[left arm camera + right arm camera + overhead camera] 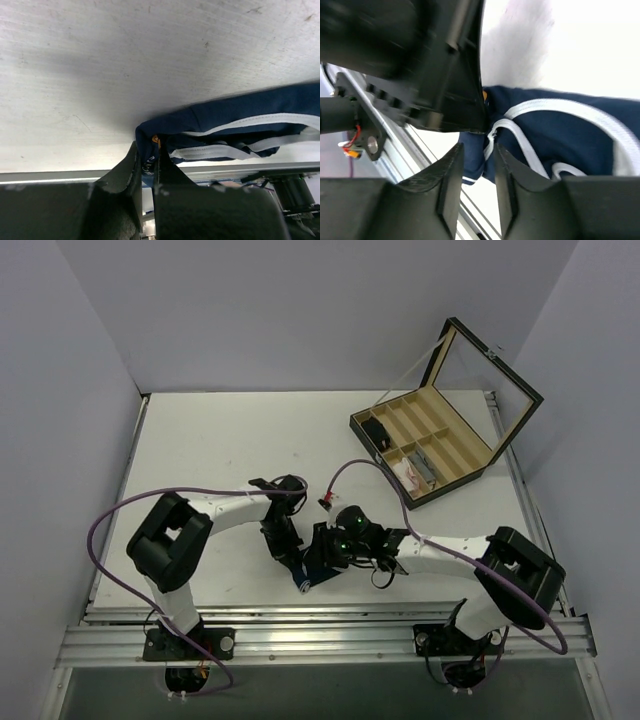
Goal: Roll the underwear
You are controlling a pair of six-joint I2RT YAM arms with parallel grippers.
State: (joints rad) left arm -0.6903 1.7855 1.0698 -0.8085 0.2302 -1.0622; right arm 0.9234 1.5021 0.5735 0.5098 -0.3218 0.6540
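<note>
The underwear (304, 576) lies bunched on the table (220, 440) near its front edge, between the two arms, and both tools crowd over it so that the top view shows only a navy scrap with white trim. The left gripper (148, 160) has its jaws closed tight on one folded corner (an orange speck shows at the pinch). The right gripper (479, 165), just beside it, holds its fingers nearly together with fabric and trim between them, apparently pinched, though blur hides the contact. A metal rail (50, 176) runs close in front of the cloth. Well apart, far right, an open wooden box (458, 478) holds a white-and-pink bundle (408, 473) and a small black item (377, 431).
</note>
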